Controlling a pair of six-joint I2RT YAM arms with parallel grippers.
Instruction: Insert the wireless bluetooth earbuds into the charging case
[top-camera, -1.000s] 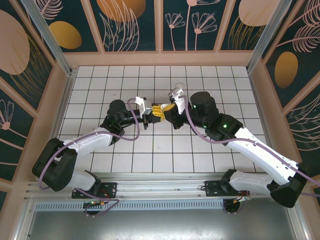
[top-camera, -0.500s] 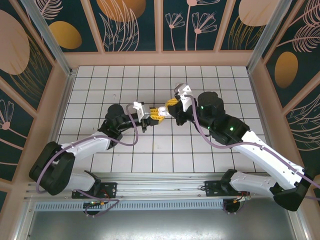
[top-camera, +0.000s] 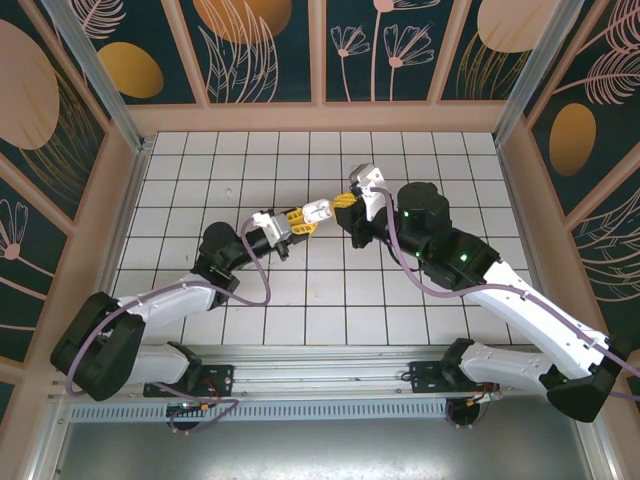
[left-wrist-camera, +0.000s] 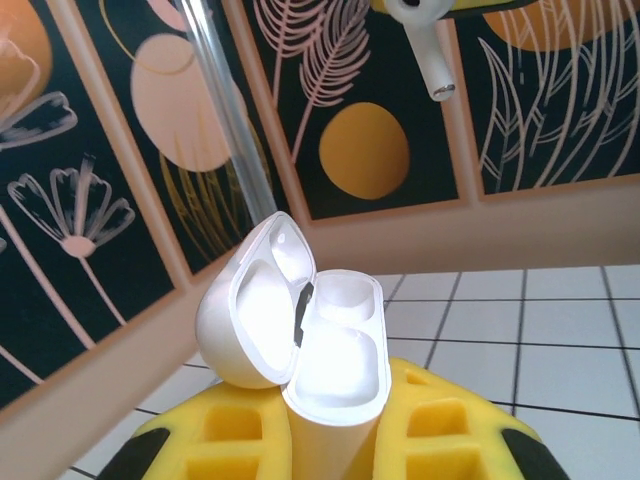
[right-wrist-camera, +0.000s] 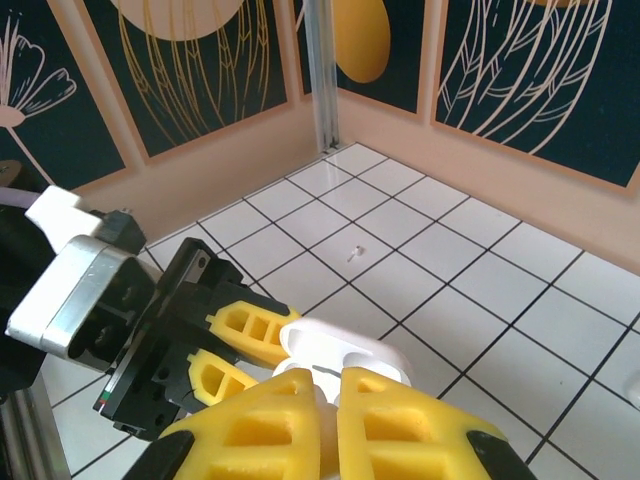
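Top external: white-tile table (top-camera: 200, 180), floral walls (top-camera: 250, 50); L gripper (top-camera: 303, 218) clamps case (left-wrist-camera: 335, 370), R gripper (top-camera: 342, 202) earbud (left-wrist-camera: 428, 60).

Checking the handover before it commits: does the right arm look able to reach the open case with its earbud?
Likely yes: the charging case sits lid-open in the left gripper, and the earbud in the right gripper hangs near its mouth, nothing between.
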